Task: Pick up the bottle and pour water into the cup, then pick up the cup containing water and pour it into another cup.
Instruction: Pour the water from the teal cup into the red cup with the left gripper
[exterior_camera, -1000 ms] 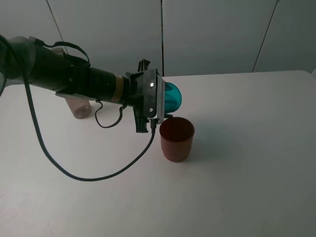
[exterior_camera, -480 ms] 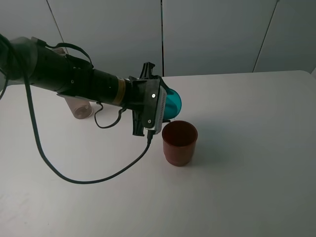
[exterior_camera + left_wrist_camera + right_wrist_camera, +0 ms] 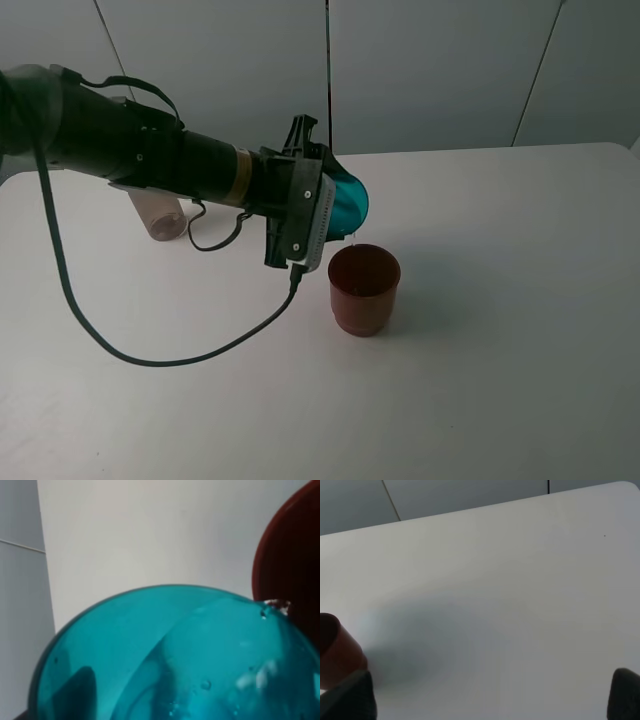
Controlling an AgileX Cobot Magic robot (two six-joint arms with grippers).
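My left gripper (image 3: 322, 208) is shut on the teal-blue cup (image 3: 350, 203), holding it tipped on its side with its mouth just above the back rim of the dark red cup (image 3: 364, 290). In the left wrist view the teal cup (image 3: 170, 655) fills the lower half of the frame, water drops cling at its lip, and the red cup's rim (image 3: 290, 565) lies close beside it. The smoky bottle (image 3: 160, 215) stands at the back left, mostly hidden behind my left arm. In its wrist view my right gripper (image 3: 490, 697) is open over bare table, with the red cup (image 3: 335, 652) at the edge.
A black cable (image 3: 180, 355) loops from the left arm down over the white table (image 3: 500, 350). The table's far edge meets a grey panelled wall (image 3: 430, 70).
The left gripper dipped with the teal cup, then rose slightly while keeping it tipped over the red cup. The red cup shifted a little right and toward the front early on.
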